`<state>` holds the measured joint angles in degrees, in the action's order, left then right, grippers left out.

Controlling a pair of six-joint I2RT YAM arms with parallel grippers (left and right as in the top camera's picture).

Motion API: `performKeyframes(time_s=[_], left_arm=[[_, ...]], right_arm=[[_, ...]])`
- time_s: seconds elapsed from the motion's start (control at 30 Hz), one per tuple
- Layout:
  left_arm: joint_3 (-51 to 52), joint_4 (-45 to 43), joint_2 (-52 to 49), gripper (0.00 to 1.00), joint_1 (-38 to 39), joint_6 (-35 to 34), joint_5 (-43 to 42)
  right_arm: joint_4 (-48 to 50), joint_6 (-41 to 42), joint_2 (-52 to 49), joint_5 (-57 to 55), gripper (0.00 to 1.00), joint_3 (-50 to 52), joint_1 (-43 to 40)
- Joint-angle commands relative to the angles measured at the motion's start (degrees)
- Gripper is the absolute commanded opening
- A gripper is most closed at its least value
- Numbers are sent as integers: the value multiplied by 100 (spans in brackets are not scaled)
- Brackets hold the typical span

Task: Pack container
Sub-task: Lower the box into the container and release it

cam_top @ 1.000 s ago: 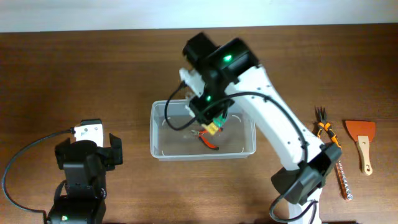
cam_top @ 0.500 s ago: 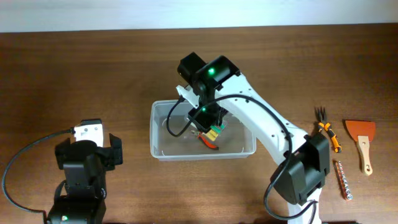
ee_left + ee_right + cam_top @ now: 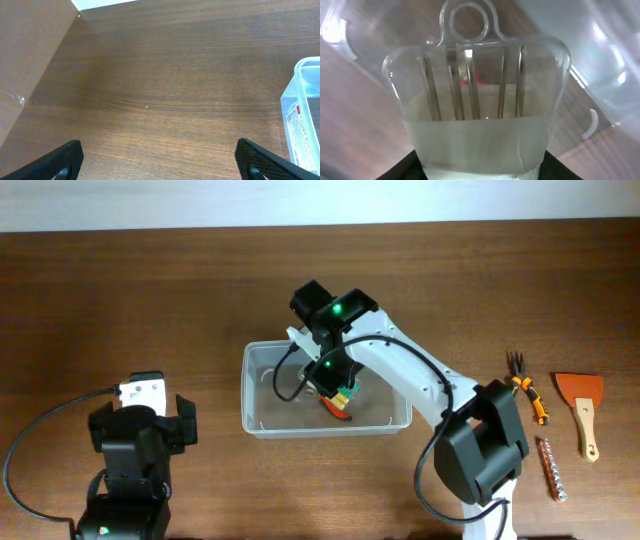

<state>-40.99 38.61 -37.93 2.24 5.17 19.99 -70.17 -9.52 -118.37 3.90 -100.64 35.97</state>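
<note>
— Packed already?
— Not yet. One red tool (image 3: 338,410) lies in the container (image 3: 262,418) on the counter (image 3: 120,300). The right end effector (image 3: 480,169), inside it, grips a clear pack (image 3: 477,100). The left end effector (image 3: 160,159), left of it, is open. Scraper (image 3: 583,410) and pliers (image 3: 527,395) wait right of it.

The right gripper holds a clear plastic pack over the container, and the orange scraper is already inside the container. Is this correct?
Not entirely. The orange scraper is not inside the container; the overhead view shows it lying on the table, beside the pliers. The right gripper does hold the clear plastic pack over the container.
</note>
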Motion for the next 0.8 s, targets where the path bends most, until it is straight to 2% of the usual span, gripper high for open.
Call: performKeyframes(time_s=[0.0,0.07,0.33,0.43,0.73,0.77], left_arm=[[-120,7,0,99,24,92,39],[-120,7,2,99,24,92,39],[-120,7,0,99,24,92,39],[-120,7,0,99,24,94,39],[-120,7,0,99,22,92,39],[-120,7,0,99,24,92,39]], right_arm=[[92,-57,-42,-72,52,160,-46],[146,-57,-42,-72,62,210,-46],[175,-48,-42,-72,63,212,-46],[157,105,-39,-72,71,122,-46],[-72,149,-39,63,84,-240,-46],[-155,184,-37,83,89,-343,-46]])
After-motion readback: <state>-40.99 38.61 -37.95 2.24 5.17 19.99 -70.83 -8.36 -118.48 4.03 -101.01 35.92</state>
